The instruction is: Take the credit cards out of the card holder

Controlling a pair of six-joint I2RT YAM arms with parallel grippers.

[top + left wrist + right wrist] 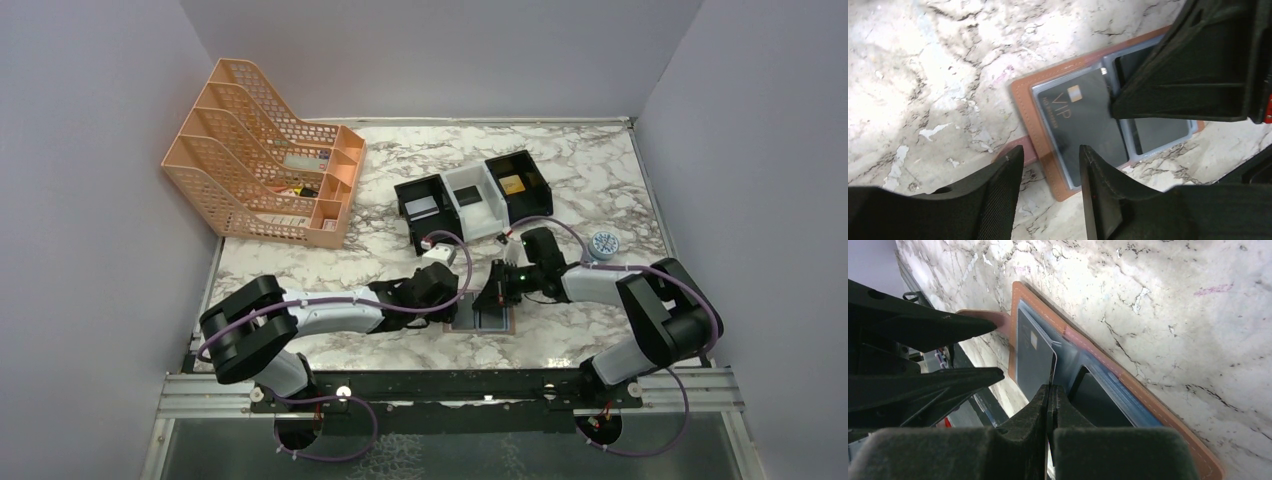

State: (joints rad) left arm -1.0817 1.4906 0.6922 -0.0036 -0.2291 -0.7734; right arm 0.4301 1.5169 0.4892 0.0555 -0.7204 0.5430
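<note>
The card holder lies open on the marble near the front edge, tan with a blue-grey lining. A dark grey credit card marked VIP sits partly out of its left pocket. My right gripper is shut on that card's inner edge, over the wallet's middle. My left gripper is open, its fingers straddling the wallet's left edge by the side tab; it also shows in the top view. The right pocket looks dark; I cannot tell what it holds.
Three box trays stand behind: a black one with a silver-grey card, a white one, and a black one with a gold card. An orange mesh file rack is at back left. A small round object lies at right.
</note>
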